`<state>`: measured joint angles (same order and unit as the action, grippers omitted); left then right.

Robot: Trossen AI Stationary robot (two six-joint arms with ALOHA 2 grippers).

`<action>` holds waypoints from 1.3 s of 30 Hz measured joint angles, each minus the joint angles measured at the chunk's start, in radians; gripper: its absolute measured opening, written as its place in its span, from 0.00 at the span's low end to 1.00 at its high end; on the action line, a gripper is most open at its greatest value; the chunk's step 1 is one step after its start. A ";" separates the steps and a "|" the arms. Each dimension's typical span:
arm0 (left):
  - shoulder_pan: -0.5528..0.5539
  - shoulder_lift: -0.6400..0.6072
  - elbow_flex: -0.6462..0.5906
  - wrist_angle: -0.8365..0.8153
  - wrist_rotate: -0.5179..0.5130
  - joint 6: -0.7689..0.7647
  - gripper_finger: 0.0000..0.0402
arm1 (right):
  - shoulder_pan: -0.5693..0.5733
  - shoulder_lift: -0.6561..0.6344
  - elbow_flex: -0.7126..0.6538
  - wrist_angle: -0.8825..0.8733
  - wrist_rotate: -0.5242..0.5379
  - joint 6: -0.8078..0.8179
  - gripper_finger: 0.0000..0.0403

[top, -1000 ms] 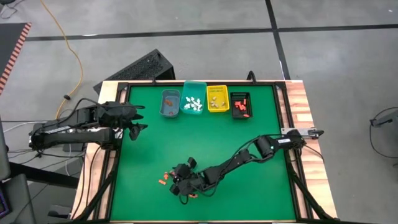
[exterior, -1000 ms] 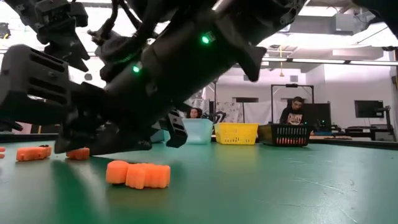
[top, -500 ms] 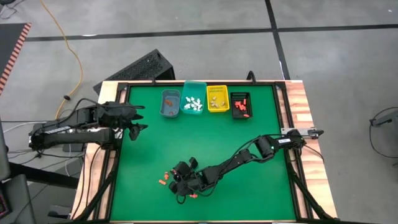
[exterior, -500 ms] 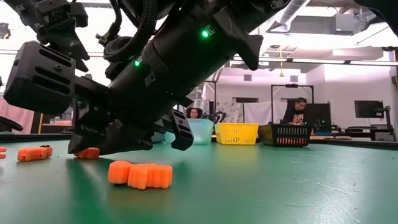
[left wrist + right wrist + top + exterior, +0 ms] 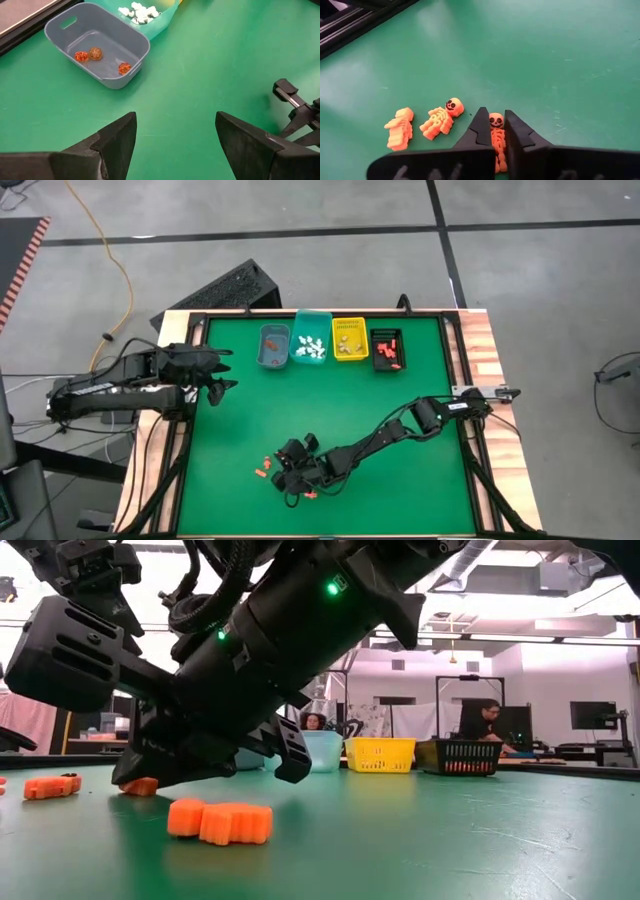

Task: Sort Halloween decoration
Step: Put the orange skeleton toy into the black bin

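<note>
Near front-left of mat: right gripper [image 5: 492, 131] lowered onto a loose cluster of orange pieces.
Right gripper: its 2 dark fingers [image 5: 480, 131] are pinched narrow on an orange skeleton figure [image 5: 496, 135]; the figure's smiling head sits between the fingertips, its body sandwiched between them.
Neighbouring pieces: 2 more orange skeletons lie flat on the green table [image 5: 240, 420] just beside the held one, a face-up skeleton [image 5: 441, 119] nearest and a face-down skeleton [image 5: 400, 128] beyond it; neither touches the fingers.
Low view: an orange piece [image 5: 220, 821] lies flat in the foreground, apart from the gripper's underside; 2 others, a small orange piece [image 5: 139, 786] under the gripper body and a far orange piece [image 5: 51, 785], sit further left.
Right arm: stretched long and low from the table's right edge diagonally toward the front-left, wrist tipped down to the mat [image 5: 295, 473].
Left gripper [image 5: 175, 131]: jaws spread wide, holding nothing, hovering over the left edge of the mat [image 5: 215, 375]; arm folded in from the left side.
Back row: 4 bins side by side, blue-grey bin [image 5: 274, 346] with 3 round orange pieces [image 5: 95, 54], teal bin [image 5: 310, 328] with white pieces [image 5: 310, 348], yellow bin [image 5: 349, 339], black bin [image 5: 387, 349] with red-orange pieces [image 5: 390, 352].
</note>
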<state>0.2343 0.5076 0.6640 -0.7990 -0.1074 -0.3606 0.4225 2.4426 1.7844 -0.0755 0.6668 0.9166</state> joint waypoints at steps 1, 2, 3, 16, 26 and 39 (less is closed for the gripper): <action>0.000 0.000 0.000 0.000 0.000 0.000 0.65 | 0.000 -0.005 0.006 -0.009 0.000 -0.003 0.05; 0.000 0.000 0.000 0.000 0.000 0.000 0.65 | 0.000 -0.006 0.012 -0.011 -0.001 -0.009 0.05; 0.000 0.000 0.000 0.000 0.000 -0.001 0.65 | 0.000 -0.006 0.022 -0.014 -0.001 -0.023 0.05; 0.000 0.000 0.000 0.003 0.000 -0.002 0.65 | -0.031 -0.015 0.251 -0.208 -0.001 -0.194 0.04; 0.000 0.000 0.000 0.003 0.000 -0.002 0.65 | -0.090 -0.018 0.452 -0.465 0.010 -0.274 0.04; 0.000 0.000 0.000 0.006 -0.012 -0.038 0.65 | -0.229 -0.116 0.555 -0.686 -0.074 -0.584 0.04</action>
<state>0.2343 0.5076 0.6640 -0.7931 -0.1198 -0.3985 0.1933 2.3265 2.3394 -0.7617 0.5930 0.3323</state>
